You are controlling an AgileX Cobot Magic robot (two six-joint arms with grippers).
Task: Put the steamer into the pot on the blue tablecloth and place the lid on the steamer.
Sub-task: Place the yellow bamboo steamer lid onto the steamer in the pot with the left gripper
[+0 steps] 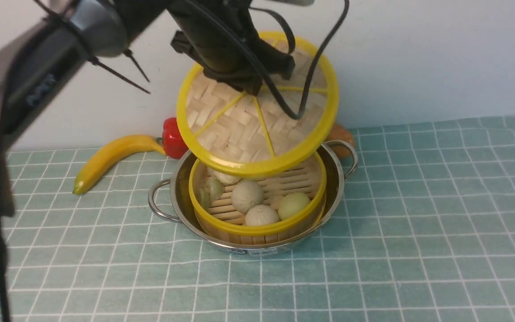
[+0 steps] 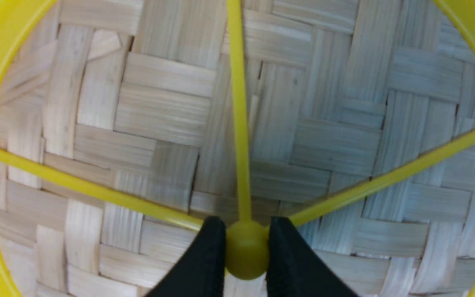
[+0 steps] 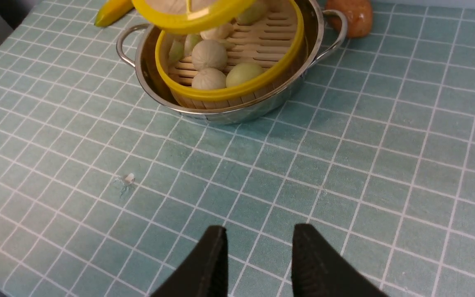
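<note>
The lid (image 1: 235, 129) hangs steeply tilted from the left hand (image 2: 247, 247), whose jaws pinch only its small centre hub. Just below the hand, the steamer (image 1: 257, 230) sits in the pot (image 1: 176, 192) on the blue tablecloth (image 1: 418, 223). So small a round hold may let the lid swivel or slip. Lowered tilted, its low edge would likely catch the steamer's rim and seat crooked. The right hand (image 3: 260, 233), well apart, stands partly open and empty.
</note>
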